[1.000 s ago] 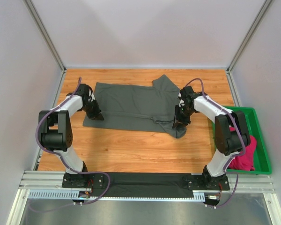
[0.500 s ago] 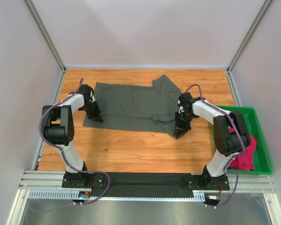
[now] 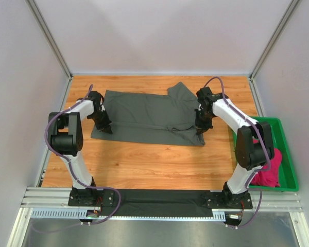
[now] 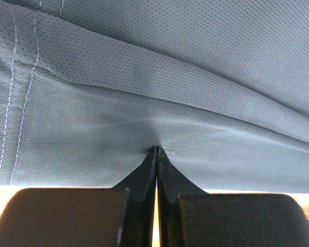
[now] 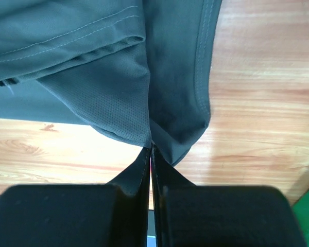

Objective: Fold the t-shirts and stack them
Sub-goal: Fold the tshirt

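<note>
The dark charcoal grey t-shirt (image 3: 144, 116) lies spread across the middle of the wooden table, one sleeve sticking out at the back right. My left gripper (image 3: 104, 125) is shut on its left edge; in the left wrist view (image 4: 155, 150) the cloth (image 4: 170, 77) puckers at the closed tips. My right gripper (image 3: 200, 128) is shut on the shirt's right edge, and in the right wrist view (image 5: 152, 146) it pinches a hanging fold of cloth (image 5: 118, 77) just above the table. The magenta-pink t-shirt (image 3: 268, 172) lies bunched in the green tray.
The green plastic tray (image 3: 288, 149) stands at the right edge of the table, close to the right arm. White walls with metal posts enclose the back and sides. A black strip and rail run along the near edge.
My right gripper has moved back and a little right, pulling the shirt's right edge out flatter; the bunched front right corner is now a straight corner. The left gripper has hardly moved.
</note>
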